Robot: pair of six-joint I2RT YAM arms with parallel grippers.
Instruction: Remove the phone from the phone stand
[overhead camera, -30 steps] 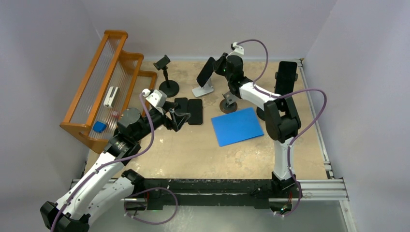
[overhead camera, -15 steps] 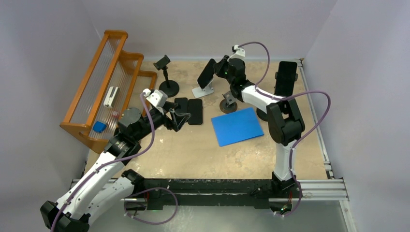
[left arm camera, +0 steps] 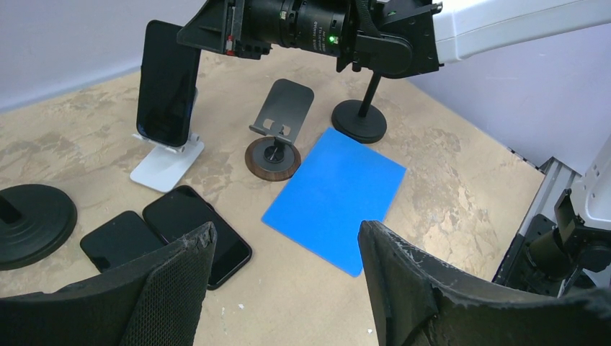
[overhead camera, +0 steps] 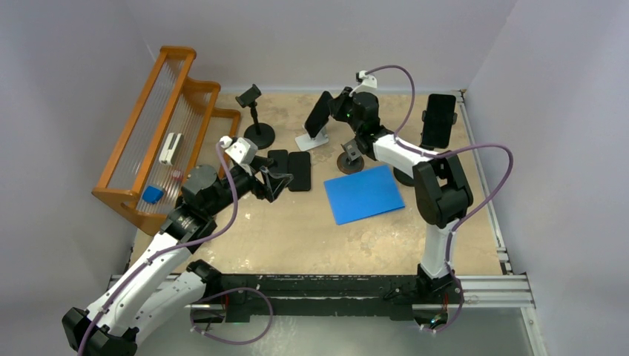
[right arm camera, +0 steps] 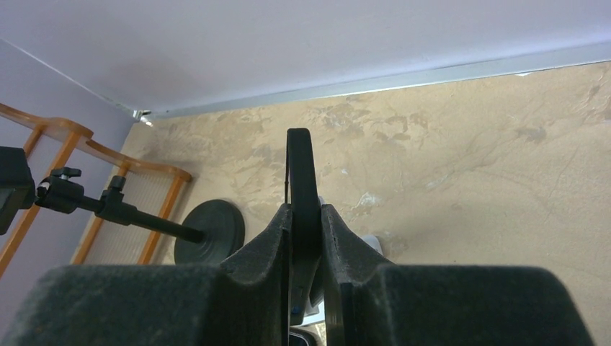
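Item: slim black phone (left arm camera: 167,83), upright and leaning back in a white folding phone stand with flat foot (left arm camera: 167,162), at the far middle of the tan mottled table (overhead camera: 297,230). Its lower edge sits at the stand's ledge, so it is judged not yet lifted clear. Right gripper (right arm camera: 305,216): reaching across from the right, padded jaws clenched on the phone's thin upper part, one pad on each face. Left gripper (left arm camera: 286,231): jaws released and wide, grasping nothing, hovering above two black phones lying flat side by side (left arm camera: 166,234), near a blue rectangular sheet (left arm camera: 335,198). Also present: a grey tilted stand on a round wooden foot (left arm camera: 281,130), vacant, between the white stand and the sheet. Step in hand: the grasp is made and extraction is at its start. Next move, as judged: draw the phone up and away along the slope of the stand's back until the lower edge clears the ledge, keeping the pinch firm. Risk: the light stand may tip or drag along if the phone catches, since nothing steadies its foot.
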